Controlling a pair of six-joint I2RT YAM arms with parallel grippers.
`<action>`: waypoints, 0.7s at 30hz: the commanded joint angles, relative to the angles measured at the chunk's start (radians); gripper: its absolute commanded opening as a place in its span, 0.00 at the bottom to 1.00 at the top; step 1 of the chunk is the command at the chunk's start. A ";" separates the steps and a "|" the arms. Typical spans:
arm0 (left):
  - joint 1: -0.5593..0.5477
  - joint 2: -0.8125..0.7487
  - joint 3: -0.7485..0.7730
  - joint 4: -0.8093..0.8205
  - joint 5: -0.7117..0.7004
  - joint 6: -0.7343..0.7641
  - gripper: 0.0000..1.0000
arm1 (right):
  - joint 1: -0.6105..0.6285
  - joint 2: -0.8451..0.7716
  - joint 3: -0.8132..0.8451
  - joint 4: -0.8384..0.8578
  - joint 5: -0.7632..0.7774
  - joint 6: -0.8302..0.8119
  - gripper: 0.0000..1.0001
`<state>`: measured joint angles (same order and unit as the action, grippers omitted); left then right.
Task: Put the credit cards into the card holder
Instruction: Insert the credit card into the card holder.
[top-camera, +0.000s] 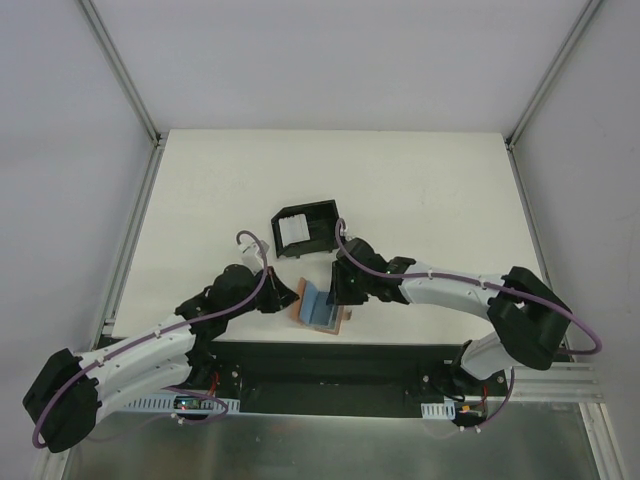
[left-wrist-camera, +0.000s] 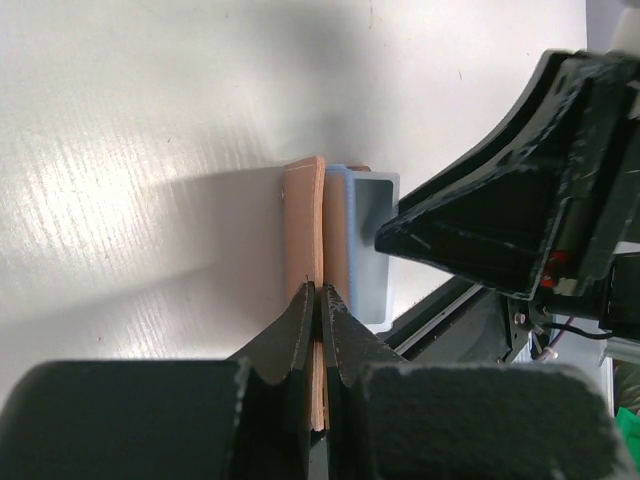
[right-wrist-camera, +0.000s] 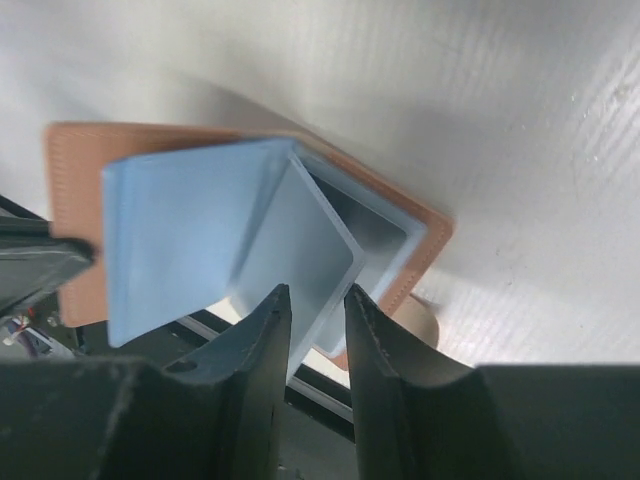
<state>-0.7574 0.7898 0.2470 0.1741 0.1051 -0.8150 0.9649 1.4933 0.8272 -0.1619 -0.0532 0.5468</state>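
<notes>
Seen from the top cam, the white table (top-camera: 420, 200) fills the mid frame, w/ both arms reaching in from the bottom edge: left arm (top-camera: 150, 350) from lower left, right arm (top-camera: 450, 290) from lower right. They meet just below centre.

Black open-sided box (top-camera: 322, 215) sits just above centre, w/ white cards (top-camera: 292, 232) lying in its left part, well apart from both claws.

The card holder (right-wrist-camera: 75, 160), a tan leather wallet, lies open near the table's bottom edge, just below the box and btwn the two claws. Light blue shows inside it. In the right wrist view one light blue card (right-wrist-camera: 180, 240) stands tilted up at frame left, and a paler blue-grey sheet slopes down beside it into the wallet's lower half. Can't tell card from lining there.

Left gripper (left-wrist-camera: 319, 292): pressed together, pinching the upright tan flap of the wallet at its edge, bottom centre of the left wrist view.

Right gripper (right-wrist-camera: 316, 292): fingers (right-wrist-camera: 268, 335) a narrow gap apart, at the near edge of the blue-grey sheet, bottom centre of its view. Can't tell whether they actually squeeze it.
</notes>
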 joint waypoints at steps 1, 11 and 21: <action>0.004 0.015 0.057 0.011 0.031 0.037 0.00 | 0.006 -0.001 -0.026 -0.001 -0.008 0.038 0.30; 0.006 0.022 0.009 -0.067 -0.074 -0.068 0.00 | 0.027 -0.058 0.071 -0.200 0.165 -0.021 0.39; 0.004 0.025 -0.100 -0.067 -0.157 -0.228 0.00 | 0.049 0.094 0.147 -0.054 -0.051 -0.042 0.35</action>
<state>-0.7574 0.8154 0.1898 0.1169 0.0067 -0.9596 1.0054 1.4899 0.8894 -0.2565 -0.0032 0.5236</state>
